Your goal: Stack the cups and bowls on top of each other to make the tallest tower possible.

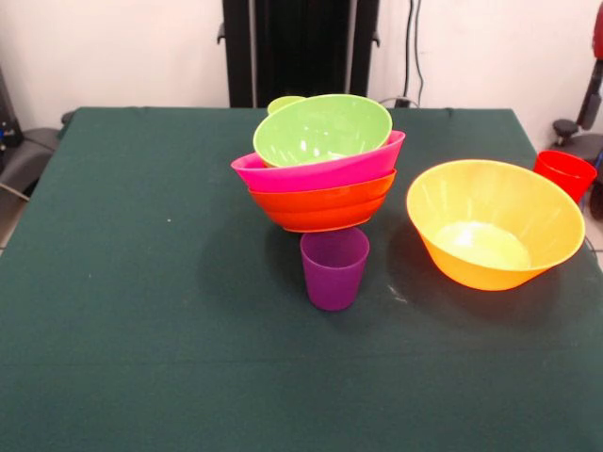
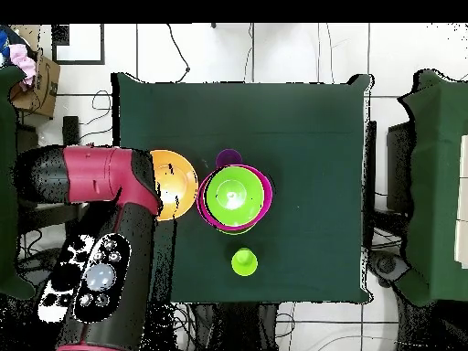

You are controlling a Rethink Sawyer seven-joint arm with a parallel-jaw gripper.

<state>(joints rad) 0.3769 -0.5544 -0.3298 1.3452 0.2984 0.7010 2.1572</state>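
Note:
The tower stands mid-table. A lime green bowl [image 1: 320, 130] lies tilted on a pink bowl [image 1: 320, 172], which sits on nested red-orange bowls [image 1: 320, 202]. Overhead it shows as the green bowl [image 2: 235, 196] inside a pink rim [image 2: 266, 196]. A purple cup [image 1: 333, 268] [image 2: 228, 157] stands upright just in front of the tower. A lime green cup [image 1: 283, 103] [image 2: 243, 262] stands behind it, nearer the robot. A large orange bowl [image 1: 490, 226] [image 2: 178, 178] sits alone to the right. A red cup [image 1: 563, 174] stands at the table's right edge. The gripper does not show.
The red and black arm [image 2: 101, 174] reaches over the table's left side in the overhead view and covers part of the orange bowl. The black pedestal [image 1: 301, 47] stands behind the green-covered table [image 1: 141, 282]. Chairs stand beside the table.

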